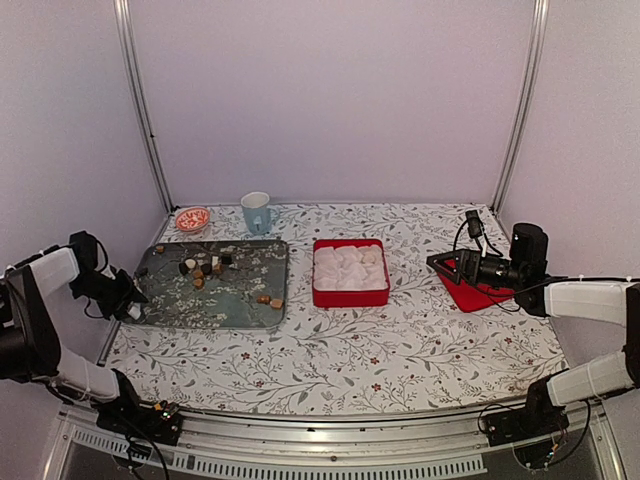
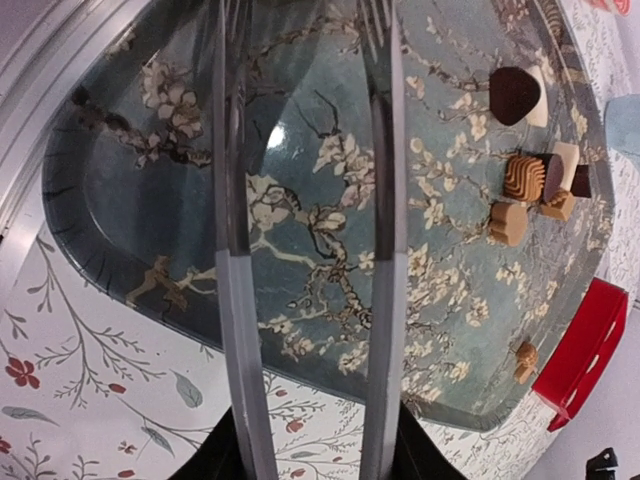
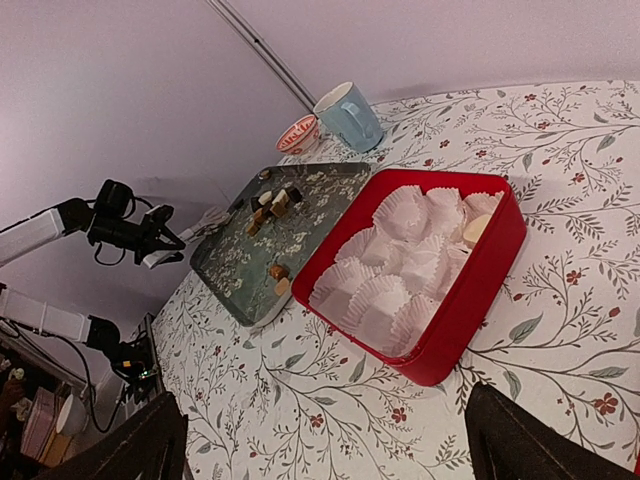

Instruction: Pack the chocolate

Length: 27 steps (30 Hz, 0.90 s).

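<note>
Chocolate: small dark brown, tan and whitish chocolate lumps (image 1: 200, 268) lie on the tray. Most are clustered near its far side, and two tan ones sit apart near its right edge, close to the box.
Tray: blue-grey rectangular tray with a blossom-branch print (image 1: 170, 300) lies flat on the left part of the tabletop.
Box: red square box (image 1: 350, 298) sits just right of the tray, filled with white pleated paper cups (image 3: 400, 215). One pale lump seems to sit in a cup at one corner, but I cannot tell for sure.
Left gripper: left gripper (image 1: 130, 305) hovers at the tray's left edge. Its fingers (image 2: 235, 250) stand narrowly apart with nothing between them and point across the tray's bare part.
Right gripper: right gripper (image 1: 437, 263) has its jaws spread wide and empty. It is aimed at the box from the right and is well apart from it.
Beneath the right arm: a flat red piece (image 1: 478, 295) lies on the tabletop.
Far edge: a light blue mug (image 1: 256, 212) and a small red-patterned bowl (image 1: 192, 219) stand behind the tray.
Tabletop: white cloth with a leaf-and-flower print (image 1: 400, 350).
</note>
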Tool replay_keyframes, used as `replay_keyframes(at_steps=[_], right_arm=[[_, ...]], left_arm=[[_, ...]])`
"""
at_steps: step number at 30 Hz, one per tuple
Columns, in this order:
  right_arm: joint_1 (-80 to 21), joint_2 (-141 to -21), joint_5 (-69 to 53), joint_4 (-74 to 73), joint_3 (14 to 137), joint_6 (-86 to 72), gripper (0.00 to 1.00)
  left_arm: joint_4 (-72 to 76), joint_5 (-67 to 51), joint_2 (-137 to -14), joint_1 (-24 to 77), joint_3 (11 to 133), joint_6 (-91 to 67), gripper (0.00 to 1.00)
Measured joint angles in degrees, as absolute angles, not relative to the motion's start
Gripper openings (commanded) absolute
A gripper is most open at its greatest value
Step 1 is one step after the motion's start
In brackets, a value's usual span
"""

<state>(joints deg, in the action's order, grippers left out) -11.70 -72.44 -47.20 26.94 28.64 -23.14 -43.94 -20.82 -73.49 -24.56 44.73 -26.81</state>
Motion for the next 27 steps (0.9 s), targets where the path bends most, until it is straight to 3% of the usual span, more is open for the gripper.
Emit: replay_keyframes(at_steps=[17, 27], right_arm=[[-11.60, -72.69, -47.27, 26.92, 28.64, -23.14, 0.99], [-11.55, -72.77, -47.31, 26.92, 28.64, -23.14, 0.99]], left_arm=[[-41.39, -20.53, -80.71, -23.14, 47.88, -23.11, 0.30], [-41.34, -20.97, -82.72, -15.49, 50.89, -22.13, 0.27]])
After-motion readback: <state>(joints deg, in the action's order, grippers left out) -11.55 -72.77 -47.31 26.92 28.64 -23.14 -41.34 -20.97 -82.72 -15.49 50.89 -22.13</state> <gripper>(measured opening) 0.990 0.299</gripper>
